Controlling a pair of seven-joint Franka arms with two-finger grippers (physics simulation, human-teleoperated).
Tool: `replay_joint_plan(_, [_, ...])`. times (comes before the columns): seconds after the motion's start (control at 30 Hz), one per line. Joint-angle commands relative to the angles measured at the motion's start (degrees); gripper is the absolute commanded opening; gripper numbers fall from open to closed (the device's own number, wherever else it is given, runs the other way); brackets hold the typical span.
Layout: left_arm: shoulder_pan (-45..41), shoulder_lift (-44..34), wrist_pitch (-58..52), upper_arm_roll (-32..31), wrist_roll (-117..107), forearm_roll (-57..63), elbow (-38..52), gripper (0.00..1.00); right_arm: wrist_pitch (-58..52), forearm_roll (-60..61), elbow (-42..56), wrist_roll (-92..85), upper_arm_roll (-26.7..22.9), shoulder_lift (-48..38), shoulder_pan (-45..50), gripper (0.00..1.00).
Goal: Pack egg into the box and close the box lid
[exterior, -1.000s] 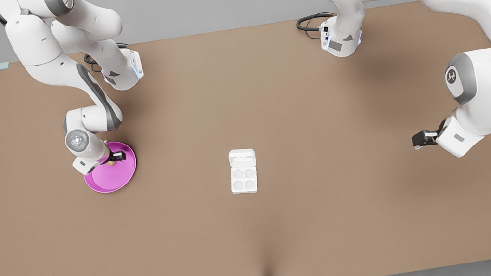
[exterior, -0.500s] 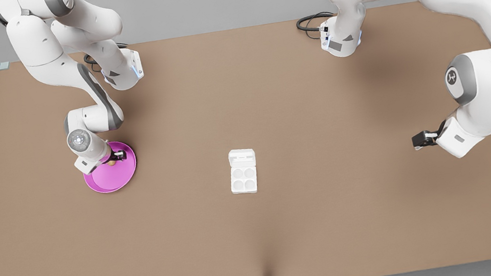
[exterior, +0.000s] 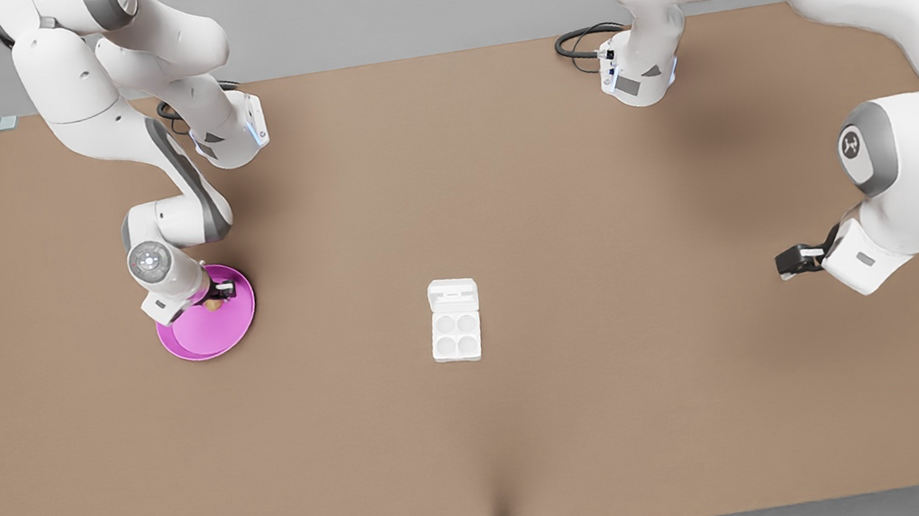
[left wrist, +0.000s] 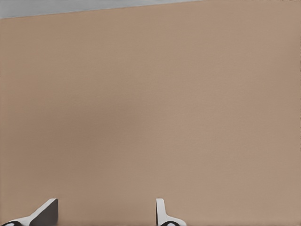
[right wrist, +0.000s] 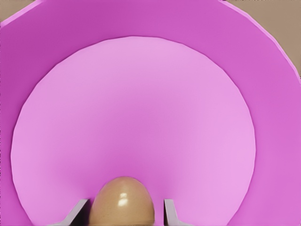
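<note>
Seemingly unclamped, right gripper (right wrist: 123, 214) straddles the egg (right wrist: 122, 200); left gripper (left wrist: 101, 214) waits, fingers apart.

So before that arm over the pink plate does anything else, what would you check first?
1. Small tan-brown oval egg sits between the right end effector fingers: ok; a small gap shows on each side.
2. Grip closed on egg: not ok, fingers look open.
3. Egg on the round pink plate: ok.
4. Small white four-cup egg carton has free cups: ok, all four look empty.
5. White hinged carton lid open: ok, standing tilted back.
6. Left end effector clear of the carton: ok, waiting over bare brown table, fingers apart.
</note>
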Motion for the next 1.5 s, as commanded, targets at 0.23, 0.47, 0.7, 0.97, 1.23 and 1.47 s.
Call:
replay_joint_plan(0.23, [0.0, -0.06, 0.0, 0.0, 0.0, 0.03, 0.0, 1.0, 0.0, 0.0, -0.09, 0.0, 0.09, 0.09, -0.37, 0.66])
replay_joint_plan(0.47, [0.09, -0.06, 0.0, 0.0, 0.0, 0.03, 0.0, 1.0, 0.0, 0.0, 0.17, 0.0, 0.09, 0.17, -0.46, 0.66])
replay_joint_plan(0.7, [0.09, 0.02, 0.0, 0.0, 0.09, -0.06, 0.0, 1.0, 0.08, 0.0, 0.17, 0.0, 0.09, 0.26, -0.46, 0.56])
replay_joint_plan(0.97, [0.09, -0.06, 0.0, 0.0, 0.09, -0.06, 0.0, 1.0, 0.0, 0.0, 0.17, 0.0, 0.27, 0.26, -0.46, 0.56])
replay_joint_plan(1.23, [0.0, -0.06, 0.18, 0.0, 0.09, -0.06, 0.0, 1.0, -0.27, 0.0, 0.17, 0.0, 0.53, 0.17, -0.72, 0.56])
replay_joint_plan(1.47, [0.0, -0.06, 0.18, 0.0, 0.09, -0.06, 0.0, 1.0, -3.43, 0.0, 2.01, -1.32, 0.97, -0.79, -0.81, 0.56])
